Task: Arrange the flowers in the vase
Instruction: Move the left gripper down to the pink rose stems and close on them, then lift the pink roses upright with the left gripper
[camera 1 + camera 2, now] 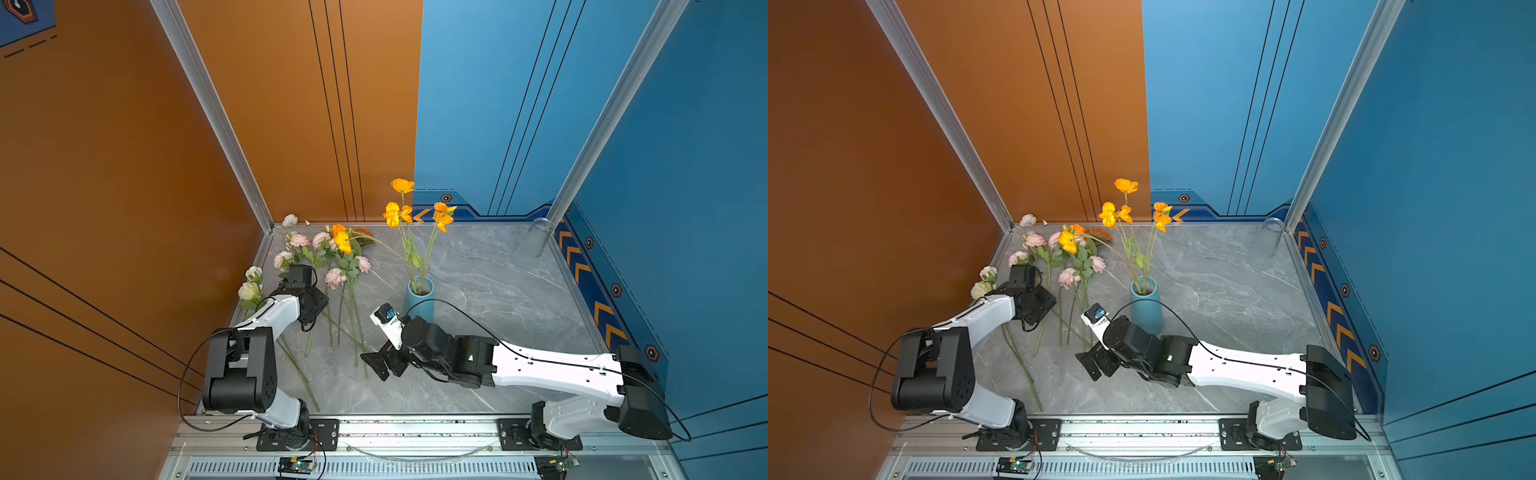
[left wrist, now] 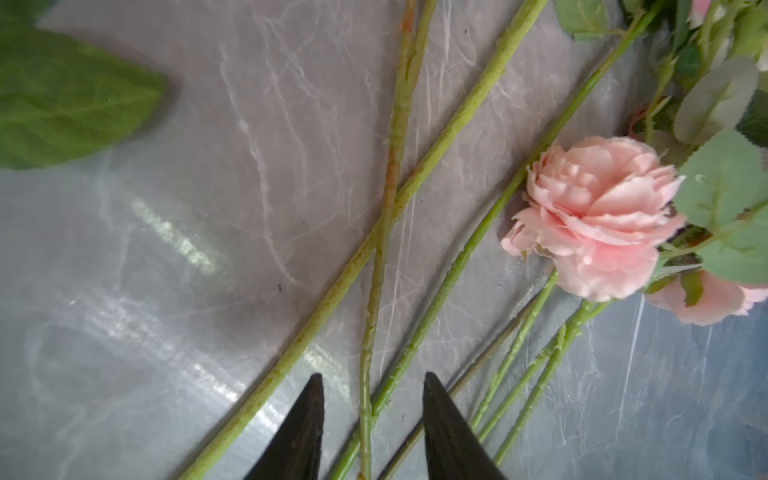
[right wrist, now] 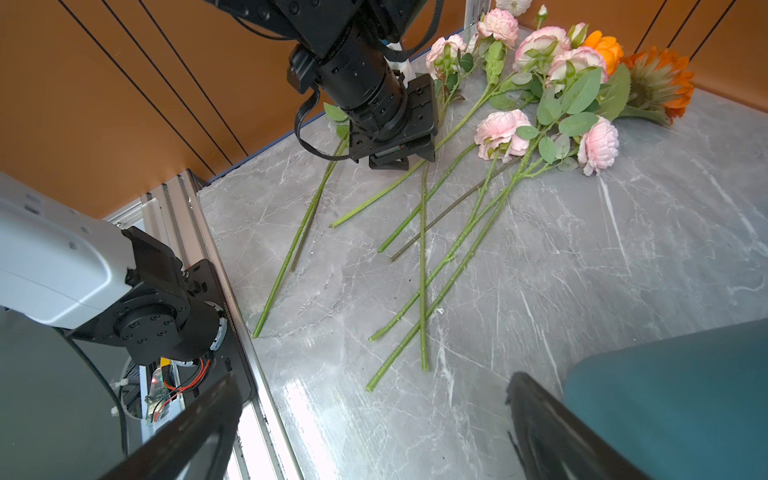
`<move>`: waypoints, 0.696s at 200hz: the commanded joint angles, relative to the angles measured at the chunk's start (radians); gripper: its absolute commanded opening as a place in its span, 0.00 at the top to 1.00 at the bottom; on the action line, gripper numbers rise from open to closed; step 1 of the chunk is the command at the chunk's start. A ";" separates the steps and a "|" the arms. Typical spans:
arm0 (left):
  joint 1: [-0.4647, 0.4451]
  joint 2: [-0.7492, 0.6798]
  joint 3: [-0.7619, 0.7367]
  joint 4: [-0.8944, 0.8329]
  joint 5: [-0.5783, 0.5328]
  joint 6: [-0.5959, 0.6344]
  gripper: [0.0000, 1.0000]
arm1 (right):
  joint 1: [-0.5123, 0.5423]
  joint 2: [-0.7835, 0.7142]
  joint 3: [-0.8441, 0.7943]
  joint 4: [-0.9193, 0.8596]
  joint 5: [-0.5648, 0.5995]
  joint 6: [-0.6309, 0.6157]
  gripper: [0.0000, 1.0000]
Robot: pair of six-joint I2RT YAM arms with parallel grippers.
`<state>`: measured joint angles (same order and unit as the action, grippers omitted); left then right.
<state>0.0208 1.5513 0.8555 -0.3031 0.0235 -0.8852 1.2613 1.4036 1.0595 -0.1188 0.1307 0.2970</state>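
Observation:
Several flowers (image 1: pixel 334 277) with pink, cream and orange blooms lie on the grey marble table at the left, their long green stems (image 3: pixel 423 266) fanned toward the front. A teal vase (image 1: pixel 419 301) stands mid-table holding yellow-orange flowers (image 1: pixel 399 212). My left gripper (image 2: pixel 372 378) points down over the stems near a pink bloom (image 2: pixel 594 220). Its jaws stand partly open, with two crossing stems in the gap and neither finger touching them. My right gripper (image 1: pixel 380 365) hangs wide open and empty just in front of the vase (image 3: pixel 673 395).
A clear glass tube (image 1: pixel 538 237) stands in the back right corner. Orange and blue walls enclose the table on three sides. An aluminium rail (image 1: pixel 415 428) with both arm bases runs along the front edge. A cream bloom (image 1: pixel 290 219) lies at the back wall.

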 commanded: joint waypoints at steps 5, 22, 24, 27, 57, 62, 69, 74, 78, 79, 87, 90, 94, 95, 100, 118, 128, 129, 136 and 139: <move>-0.007 0.031 0.040 0.016 -0.045 -0.014 0.60 | -0.004 -0.031 -0.007 0.013 -0.007 0.015 0.00; -0.007 0.054 0.048 0.015 -0.049 -0.014 0.62 | -0.005 -0.040 -0.016 0.015 -0.002 0.017 0.00; -0.007 0.057 0.048 0.015 -0.048 -0.015 0.63 | -0.006 -0.040 -0.017 0.015 -0.002 0.016 0.00; -0.007 0.060 0.048 0.015 -0.048 -0.016 0.64 | -0.005 -0.042 -0.018 0.015 -0.001 0.016 0.00; -0.016 0.077 0.036 0.018 -0.057 -0.026 0.66 | -0.008 -0.048 -0.026 0.015 0.000 0.017 0.00; -0.018 0.078 0.033 0.021 -0.059 -0.024 0.66 | -0.008 -0.049 -0.027 0.015 0.000 0.017 0.00; -0.019 0.082 0.032 0.021 -0.058 -0.024 0.66 | -0.010 -0.051 -0.028 0.015 -0.001 0.018 0.00; -0.018 0.084 0.031 0.021 -0.055 -0.026 0.66 | -0.010 -0.050 -0.028 0.015 -0.001 0.018 0.00; -0.020 0.087 0.031 0.020 -0.054 -0.025 0.66 | -0.011 -0.050 -0.029 0.015 -0.002 0.018 0.00; -0.021 0.087 0.031 0.021 -0.054 -0.024 0.66 | -0.011 -0.050 -0.029 0.014 -0.002 0.018 0.00; -0.021 0.091 0.031 0.020 -0.056 -0.025 0.66 | -0.013 -0.048 -0.029 0.013 -0.005 0.017 0.00; -0.021 0.092 0.031 0.021 -0.056 -0.026 0.66 | -0.014 -0.048 -0.029 0.013 -0.007 0.017 0.00; -0.022 0.095 0.030 0.022 -0.056 -0.026 0.66 | -0.015 -0.049 -0.029 0.014 -0.008 0.017 0.00; -0.022 0.095 0.030 0.022 -0.056 -0.026 0.66 | -0.015 -0.049 -0.029 0.013 -0.008 0.017 0.00; -0.023 0.098 0.030 0.024 -0.057 -0.026 0.67 | -0.018 -0.049 -0.029 0.011 -0.010 0.017 0.00; -0.029 0.107 0.024 0.026 -0.063 -0.040 0.69 | -0.019 -0.049 -0.028 0.010 -0.011 0.021 0.00; -0.032 0.116 0.020 0.028 -0.060 -0.047 0.69 | -0.023 -0.051 -0.031 0.010 -0.013 0.020 0.00; -0.033 0.116 0.020 0.028 -0.060 -0.048 0.69 | -0.022 -0.051 -0.032 0.010 -0.013 0.020 0.00; -0.036 0.121 0.014 0.034 -0.059 -0.055 0.69 | -0.025 -0.051 -0.033 0.010 -0.014 0.021 0.00; -0.036 0.124 0.011 0.038 -0.058 -0.058 0.69 | -0.025 -0.051 -0.035 0.010 -0.014 0.021 0.00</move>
<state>-0.0036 1.6516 0.8860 -0.2764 -0.0074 -0.9165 1.2434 1.3800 1.0458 -0.1188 0.1307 0.2974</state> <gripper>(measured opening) 0.311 0.999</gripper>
